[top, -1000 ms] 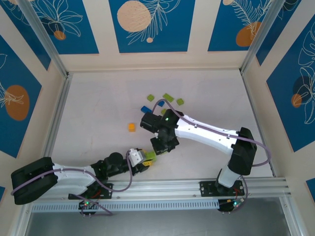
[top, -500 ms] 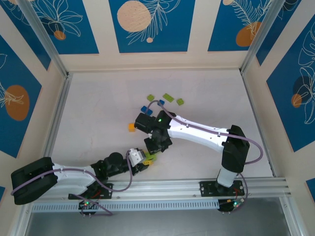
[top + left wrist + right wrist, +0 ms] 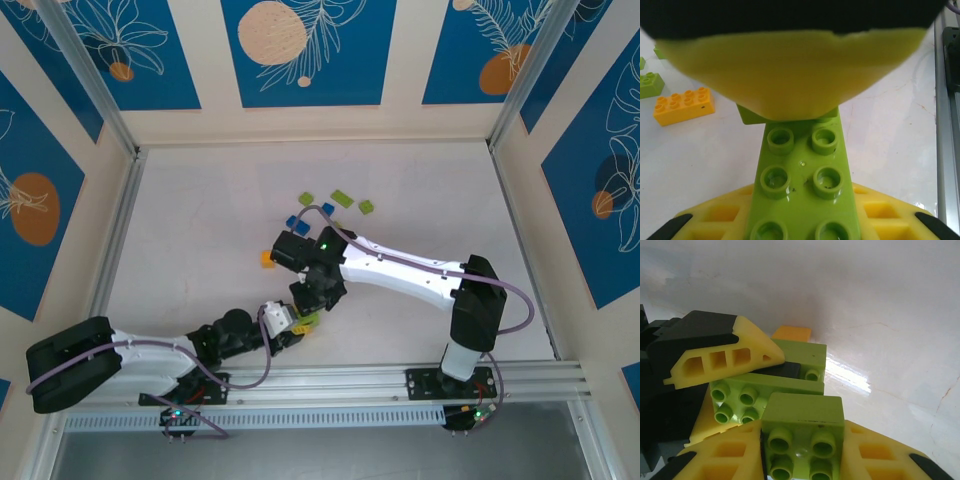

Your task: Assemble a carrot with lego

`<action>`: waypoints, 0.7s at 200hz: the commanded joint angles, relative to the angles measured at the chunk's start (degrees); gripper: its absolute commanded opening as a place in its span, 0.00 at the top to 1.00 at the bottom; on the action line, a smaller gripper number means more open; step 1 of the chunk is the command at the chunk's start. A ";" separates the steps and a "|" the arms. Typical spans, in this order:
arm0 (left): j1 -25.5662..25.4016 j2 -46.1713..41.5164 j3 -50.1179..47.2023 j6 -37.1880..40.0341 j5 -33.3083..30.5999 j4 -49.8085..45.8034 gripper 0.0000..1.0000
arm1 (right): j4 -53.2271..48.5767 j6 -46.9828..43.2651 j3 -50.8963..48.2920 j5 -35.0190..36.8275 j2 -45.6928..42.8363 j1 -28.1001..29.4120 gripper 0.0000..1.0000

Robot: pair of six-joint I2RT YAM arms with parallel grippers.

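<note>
Holding lime lego in both claws

Left claw (image 3: 298, 322) is clamped on a long lime brick (image 3: 801, 170). Right claw (image 3: 316, 296), at its 1 o'clock, is clamped on a short lime brick (image 3: 802, 422) just beside it. An orange brick (image 3: 267, 258) and loose lego (image 3: 343, 197) lie toward 12 o'clock on the table (image 3: 200, 220).

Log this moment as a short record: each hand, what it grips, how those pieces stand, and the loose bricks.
left hand: shut on a long lime green studded plastic brick
right hand: shut on a short lime green studded plastic brick
held pieces: close together; contact unclear
loose on white table: orange brick, blue bricks, lime green bricks farther back
</note>
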 commanded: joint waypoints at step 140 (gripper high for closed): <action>0.52 2.61 2.12 1.47 -0.41 1.26 0.69 | 0.70 1.37 -5.09 0.19 -0.95 -1.21 0.68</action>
